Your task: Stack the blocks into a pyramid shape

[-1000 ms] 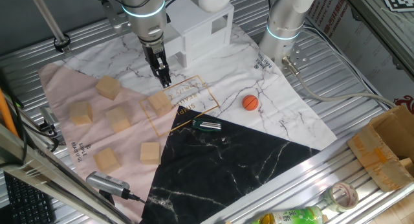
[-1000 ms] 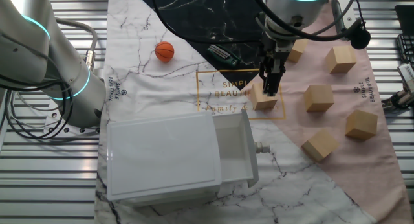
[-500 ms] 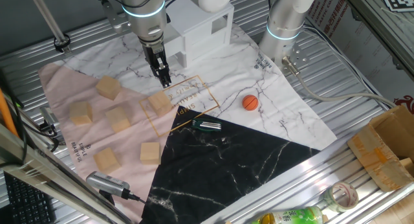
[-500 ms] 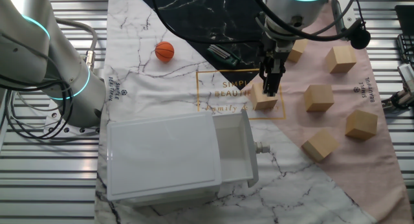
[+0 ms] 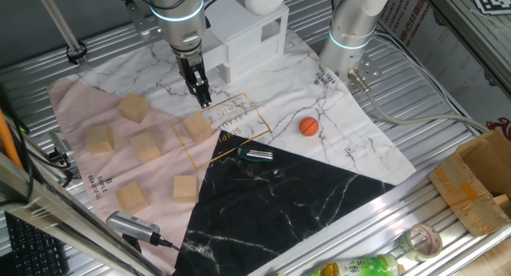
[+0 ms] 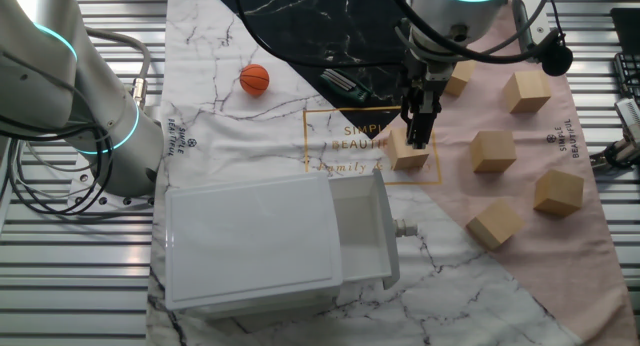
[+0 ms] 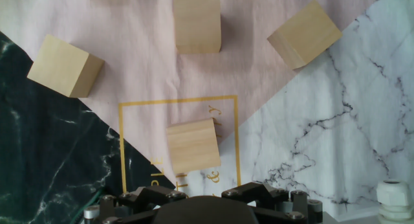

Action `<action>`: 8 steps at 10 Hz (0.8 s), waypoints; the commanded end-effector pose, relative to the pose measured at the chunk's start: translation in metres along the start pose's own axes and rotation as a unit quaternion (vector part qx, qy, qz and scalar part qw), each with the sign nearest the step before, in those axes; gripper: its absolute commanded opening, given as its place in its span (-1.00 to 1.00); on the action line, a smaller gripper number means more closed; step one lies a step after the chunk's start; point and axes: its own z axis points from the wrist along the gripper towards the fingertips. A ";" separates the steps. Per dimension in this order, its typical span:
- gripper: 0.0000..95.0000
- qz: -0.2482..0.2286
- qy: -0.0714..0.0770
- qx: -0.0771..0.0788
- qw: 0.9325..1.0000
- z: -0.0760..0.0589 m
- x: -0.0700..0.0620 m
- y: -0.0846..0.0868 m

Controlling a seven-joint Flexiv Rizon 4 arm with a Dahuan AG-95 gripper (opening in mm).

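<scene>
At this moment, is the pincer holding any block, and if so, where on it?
Nothing is held. The pincer hangs above the block inside the gold frame print, with nothing between its fingers; that block sits on the cloth.

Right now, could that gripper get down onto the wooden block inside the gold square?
Probably yes. The gripper hangs well above that block, and nothing stands between them; the other blocks lie well apart.

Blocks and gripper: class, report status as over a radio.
Gripper above the nearest block, holding nothing; jaws open. Six blocks flat on the cloth, none stacked. Orange ball well aside.
</scene>
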 end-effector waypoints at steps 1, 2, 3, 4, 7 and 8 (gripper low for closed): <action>-1.00 0.000 0.000 0.000 1.000 0.000 0.000 0.000; -1.00 -0.097 -0.018 0.026 0.995 0.000 0.000 0.000; -1.00 -0.095 -0.018 0.021 0.995 0.000 0.000 0.000; -1.00 -0.095 -0.018 0.022 0.995 0.000 0.000 0.000; -1.00 -0.094 -0.017 0.022 0.995 0.000 0.000 0.000; -1.00 -0.094 -0.017 0.022 0.995 0.000 0.000 0.000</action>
